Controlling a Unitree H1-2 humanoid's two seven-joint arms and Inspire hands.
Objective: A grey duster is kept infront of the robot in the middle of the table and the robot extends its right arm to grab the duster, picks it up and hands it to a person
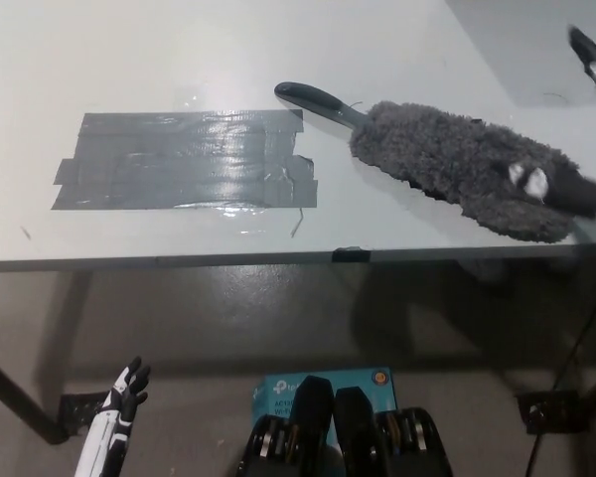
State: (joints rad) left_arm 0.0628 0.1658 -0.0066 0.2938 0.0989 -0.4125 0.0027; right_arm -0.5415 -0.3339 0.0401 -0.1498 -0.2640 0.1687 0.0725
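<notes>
The grey duster lies on the white table (pixel 179 60) at the right, its fluffy head (pixel 437 159) pointing right and its dark handle (pixel 313 99) pointing up-left toward the tape. My black right hand (pixel 574 191) comes in from the right edge, open, with one part lying over the head's right end and another finger (pixel 588 52) raised well above it. It has no grip on the duster. My white left hand (pixel 121 397) rests low at the lower left, below the table, fingers slightly apart and holding nothing.
A large patch of grey tape (pixel 184 159) covers the table's middle left. The table's front edge (pixel 278 258) runs across the picture. A blue box (pixel 323 383) sits on the floor below, and a dark table leg (pixel 15 402) slants at the lower left.
</notes>
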